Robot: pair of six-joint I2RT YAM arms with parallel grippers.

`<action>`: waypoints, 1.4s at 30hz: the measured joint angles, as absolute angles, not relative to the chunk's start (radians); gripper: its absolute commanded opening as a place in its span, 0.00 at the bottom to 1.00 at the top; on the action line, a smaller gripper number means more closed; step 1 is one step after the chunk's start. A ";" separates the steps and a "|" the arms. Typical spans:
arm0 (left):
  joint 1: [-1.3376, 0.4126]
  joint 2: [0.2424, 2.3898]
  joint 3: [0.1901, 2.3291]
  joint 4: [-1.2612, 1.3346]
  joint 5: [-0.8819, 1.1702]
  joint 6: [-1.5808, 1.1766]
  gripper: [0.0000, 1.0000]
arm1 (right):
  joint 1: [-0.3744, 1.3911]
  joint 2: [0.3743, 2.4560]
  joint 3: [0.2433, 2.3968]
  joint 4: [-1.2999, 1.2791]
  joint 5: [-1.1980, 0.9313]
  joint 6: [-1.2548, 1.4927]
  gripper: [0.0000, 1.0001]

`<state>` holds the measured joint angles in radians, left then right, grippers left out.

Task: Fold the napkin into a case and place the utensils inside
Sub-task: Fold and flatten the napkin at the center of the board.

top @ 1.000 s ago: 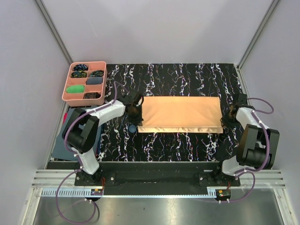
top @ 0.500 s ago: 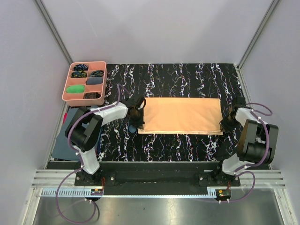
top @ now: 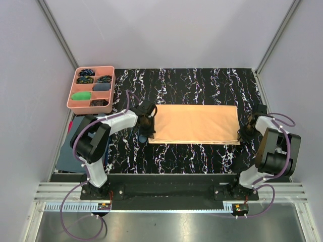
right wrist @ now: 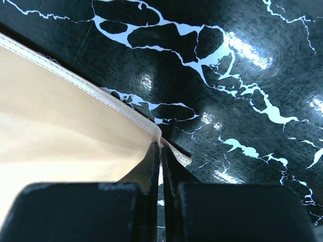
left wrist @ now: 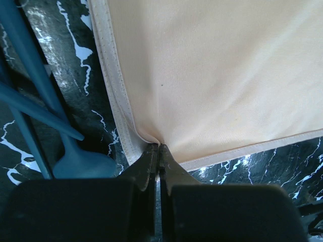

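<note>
The peach-orange napkin [top: 196, 124] lies flat as a wide folded rectangle on the black marbled mat [top: 192, 83]. My left gripper [top: 150, 132] is shut on the napkin's near left corner [left wrist: 151, 136], pinching the hemmed layers. My right gripper [top: 244, 133] is shut on the near right corner [right wrist: 157, 135], jaws almost touching with fabric between them. The dark blue utensils [top: 143, 137] lie just left of the napkin. In the left wrist view their slim handles cross and the spoon [left wrist: 81, 162] rests beside my left finger. No case shape shows.
A pink compartment tray [top: 94, 68] with small coloured bundles stands at the back left. A dark blue-grey cloth [top: 67, 151] lies off the mat's left edge under the left arm. Grey walls enclose the table on three sides.
Both grippers have lowered slightly with the napkin's corners, and the raised front fold has come down flat. Since half a second ago almost nothing has moved.
</note>
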<state>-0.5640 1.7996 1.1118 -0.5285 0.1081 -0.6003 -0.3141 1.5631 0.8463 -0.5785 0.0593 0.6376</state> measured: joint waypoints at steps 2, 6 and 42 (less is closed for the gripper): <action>-0.564 1.794 1.112 -0.531 0.100 -0.600 0.00 | -0.316 1.562 0.845 -0.577 0.057 0.638 0.03; -0.564 1.760 1.112 -0.538 0.093 -0.600 0.00 | -0.319 1.559 0.842 -0.574 0.051 0.637 0.04; -0.570 1.653 1.056 -0.555 0.068 -0.555 0.37 | -0.326 1.378 0.811 -0.587 -0.079 0.551 0.33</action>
<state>-0.5705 1.6531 1.0561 -0.5549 0.0685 -0.5549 -0.3264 1.3785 0.8112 -0.5869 -0.0792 0.5514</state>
